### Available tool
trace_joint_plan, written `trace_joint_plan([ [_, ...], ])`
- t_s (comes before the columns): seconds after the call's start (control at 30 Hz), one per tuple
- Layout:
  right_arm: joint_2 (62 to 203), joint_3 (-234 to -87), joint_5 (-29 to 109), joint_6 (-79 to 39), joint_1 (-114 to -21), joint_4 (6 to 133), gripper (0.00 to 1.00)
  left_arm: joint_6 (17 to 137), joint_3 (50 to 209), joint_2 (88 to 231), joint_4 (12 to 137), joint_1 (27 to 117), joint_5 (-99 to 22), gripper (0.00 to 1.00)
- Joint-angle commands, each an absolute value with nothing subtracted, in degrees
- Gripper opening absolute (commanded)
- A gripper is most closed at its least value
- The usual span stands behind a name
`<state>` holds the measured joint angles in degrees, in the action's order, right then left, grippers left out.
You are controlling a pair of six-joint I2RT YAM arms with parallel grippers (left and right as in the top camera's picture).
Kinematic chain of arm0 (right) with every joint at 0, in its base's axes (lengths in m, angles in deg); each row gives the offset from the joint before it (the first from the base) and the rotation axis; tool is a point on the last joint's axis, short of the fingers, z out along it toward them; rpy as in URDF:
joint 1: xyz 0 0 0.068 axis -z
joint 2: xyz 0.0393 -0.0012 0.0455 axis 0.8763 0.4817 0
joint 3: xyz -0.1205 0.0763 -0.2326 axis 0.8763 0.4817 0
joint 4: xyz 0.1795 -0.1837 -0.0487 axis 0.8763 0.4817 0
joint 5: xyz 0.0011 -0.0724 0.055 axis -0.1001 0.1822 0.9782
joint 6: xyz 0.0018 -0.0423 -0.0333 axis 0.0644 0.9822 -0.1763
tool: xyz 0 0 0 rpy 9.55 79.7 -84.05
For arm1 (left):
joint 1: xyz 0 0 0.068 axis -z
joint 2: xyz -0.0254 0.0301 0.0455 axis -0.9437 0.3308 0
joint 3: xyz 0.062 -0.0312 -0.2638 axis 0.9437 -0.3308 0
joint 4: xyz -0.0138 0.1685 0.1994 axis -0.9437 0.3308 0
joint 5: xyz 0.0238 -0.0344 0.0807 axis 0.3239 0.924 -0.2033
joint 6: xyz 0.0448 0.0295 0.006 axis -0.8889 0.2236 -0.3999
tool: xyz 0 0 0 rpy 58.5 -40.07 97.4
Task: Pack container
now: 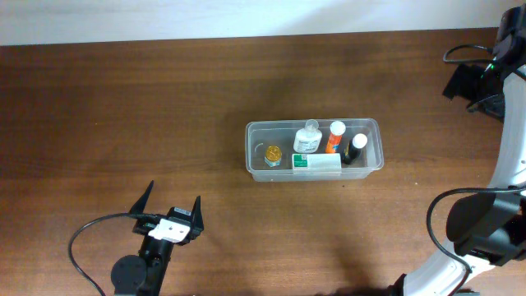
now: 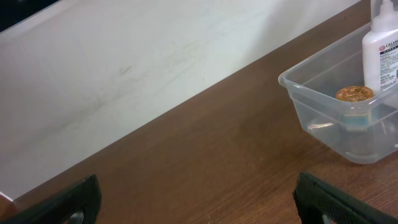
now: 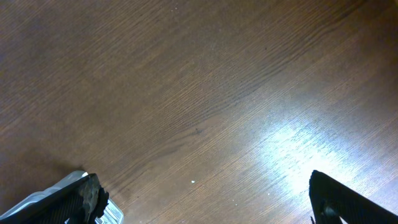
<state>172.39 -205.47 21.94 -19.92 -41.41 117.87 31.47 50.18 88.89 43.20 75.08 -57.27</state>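
Left tool [image 1: 174, 196] and right tool [image 3: 205, 196], both spread, hover over dark wooden table [image 1: 123, 99] near white wall [image 2: 124, 62].

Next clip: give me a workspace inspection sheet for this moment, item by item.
Surface: brown wood-grain table.
Job's things: clear container holds a gold-lidded jar, white bottle, orange bottle, black bottle and green-and-white box.
Clutter: nothing seen.
Grippers: left gripper open, empty, apart from the container; right gripper open, empty, over bare wood.
Cables: black cable loops by the left arm; another loop by the right arm.
Surroundings: white wall behind the table.
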Motion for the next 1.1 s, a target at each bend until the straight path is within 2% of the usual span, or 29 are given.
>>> trace_joint_plan([
  [0.0, 170.9, -205.2, 21.8, -20.4, -41.4, 117.7, 0.99, 31.2, 50.1, 88.3, 43.5, 74.7, -56.2, 0.99],
  [0.2, 167.5, -204.4, 24.3, -20.6, -44.7, 110.5, 0.98, 31.2, 50.1, 88.3, 43.5, 74.7, -56.2, 0.99],
  [0.33, 162.6, -198.4, 24.2, -20.0, -48.3, 102.2, 0.98, 31.2, 50.1, 88.3, 43.5, 74.7, -56.2, 0.99],
  [0.53, 150.4, -177.5, 24.3, -20.0, -51.2, 86.8, 0.98, 31.2, 50.1, 88.3, 43.5, 74.7, -56.2, 0.99],
  [0.8, 127.5, -144.1, 25.5, -20.1, -54.5, 63.4, 0.98, 31.2, 50.1, 88.4, 43.5, 74.7, -56.2, 0.99],
  [1.07, 105.6, -118.9, 25.5, -20.1, -58.7, 49.0, 0.98, 31.2, 50.1, 88.4, 43.5, 74.7, -56.2, 0.99],
])
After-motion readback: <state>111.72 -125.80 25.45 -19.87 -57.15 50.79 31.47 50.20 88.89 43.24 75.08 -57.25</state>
